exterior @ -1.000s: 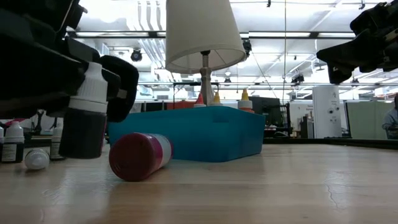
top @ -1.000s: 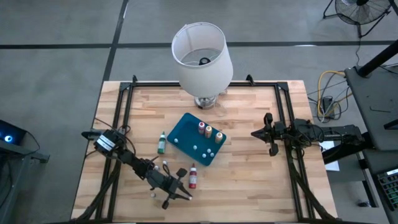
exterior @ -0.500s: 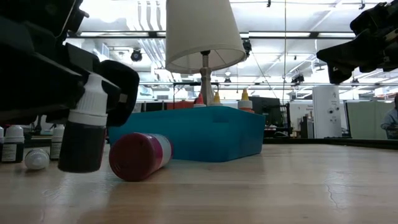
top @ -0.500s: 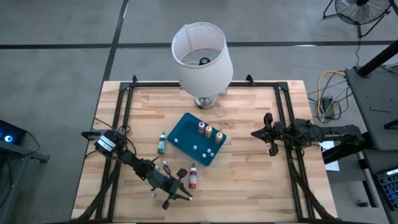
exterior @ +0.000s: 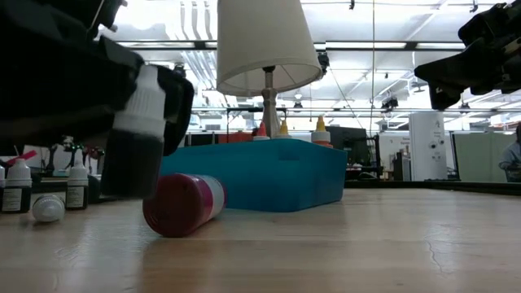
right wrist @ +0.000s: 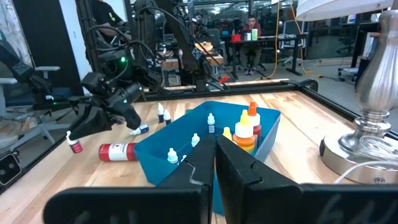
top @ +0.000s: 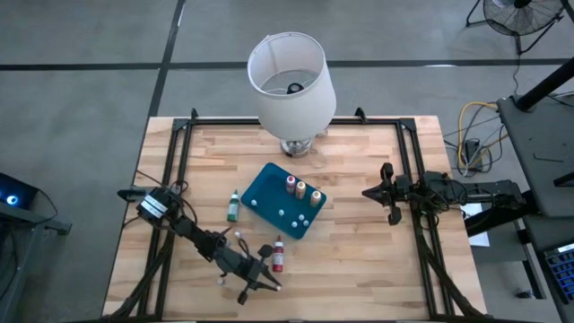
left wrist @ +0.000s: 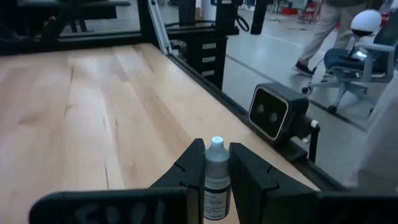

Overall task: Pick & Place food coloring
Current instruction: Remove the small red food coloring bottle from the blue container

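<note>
Near the front edge of the table, left of centre, a small dark dropper bottle (left wrist: 217, 180) with a white cap sits pinched between the left gripper's (top: 254, 276) fingers (left wrist: 248, 180). Low view shows it clearly off the wood now and tipped over at an angle; half a second back it was hanging closer to upright, so the arm has tilted it. To me that reads as pick done, carry already under way.

Just beside it a red bottle (exterior: 183, 203) is lying on its side on the wood, and a few more little white-capped bottles (exterior: 77, 187) stand off to one side. A green one (top: 233, 207) lies alone further back. The teal tray (top: 269, 184) is a bit beyond the red bottle and already has three bigger bottles (top: 302, 188) standing in a row in it plus some small white caps, so I'd guess that's where this one goes.

Right gripper (top: 387, 192) is parked over the right side of the table, well away from everything, fingers pressed together on nothing. A lamp (top: 291, 79) stands at the back.
</note>
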Robot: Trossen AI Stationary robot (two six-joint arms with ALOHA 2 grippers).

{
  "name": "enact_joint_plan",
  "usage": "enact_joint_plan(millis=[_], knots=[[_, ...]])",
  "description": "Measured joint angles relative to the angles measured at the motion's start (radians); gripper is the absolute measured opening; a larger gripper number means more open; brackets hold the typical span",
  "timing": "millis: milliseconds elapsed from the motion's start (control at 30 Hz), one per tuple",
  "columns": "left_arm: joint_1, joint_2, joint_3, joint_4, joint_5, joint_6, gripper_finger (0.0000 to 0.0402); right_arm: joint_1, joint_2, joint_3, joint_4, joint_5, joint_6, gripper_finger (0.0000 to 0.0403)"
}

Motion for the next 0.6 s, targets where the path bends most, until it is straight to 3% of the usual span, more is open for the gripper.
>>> enact_joint_plan(millis=[600], knots=[[0.008, 0.002, 0.079, -0.103, 0.001, 0.020, 0.0030, 0.000, 0.000, 0.000, 0.000, 0.000, 0.000, 0.0008]])
